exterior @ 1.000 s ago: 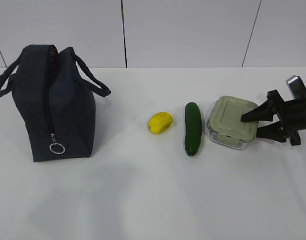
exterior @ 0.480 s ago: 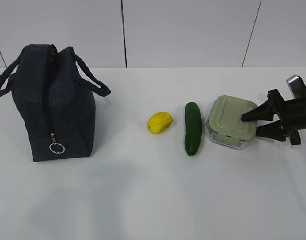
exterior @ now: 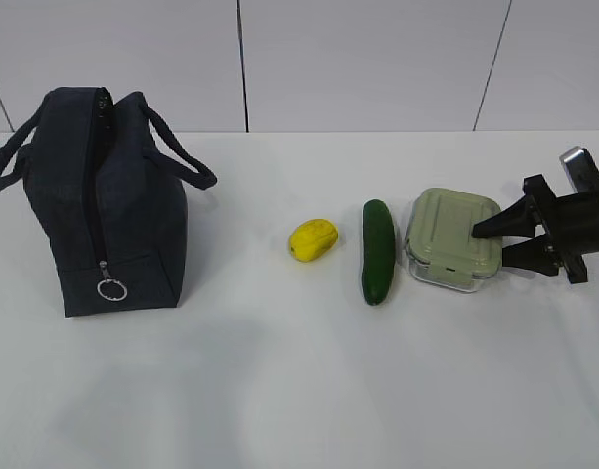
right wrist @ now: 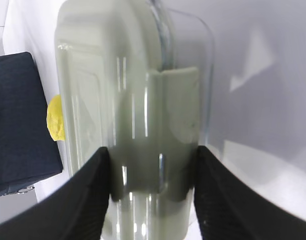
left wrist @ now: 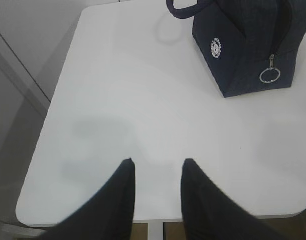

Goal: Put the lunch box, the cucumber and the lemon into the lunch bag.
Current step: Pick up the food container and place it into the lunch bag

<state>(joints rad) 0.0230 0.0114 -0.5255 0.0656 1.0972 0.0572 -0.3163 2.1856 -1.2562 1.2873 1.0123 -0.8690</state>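
Note:
The lunch box [exterior: 450,237], clear glass with a sage-green lid, sits at the right of the table. My right gripper [exterior: 489,244] reaches in from the right, shut on its near edge. In the right wrist view one finger of the right gripper [right wrist: 153,152] lies on the lid of the lunch box [right wrist: 133,100] and the other against its side. The dark green cucumber [exterior: 377,251] lies just left of the box. The yellow lemon [exterior: 313,239] lies left of the cucumber. The navy lunch bag [exterior: 104,205] stands upright at the far left. My left gripper [left wrist: 157,161] hangs open and empty over the table's front left corner, away from the lunch bag [left wrist: 242,45].
The silver ring pull [exterior: 111,289] hangs low on the bag's front end, at the bottom of the zipper. The white table [left wrist: 118,75] ends at a rounded corner and edges close to my left gripper. A panelled wall runs behind the table.
My right fingers have closed in on the lunch box, and the box still sits flat in about the same place. The left arm, bag, lemon and cucumber have not moved.

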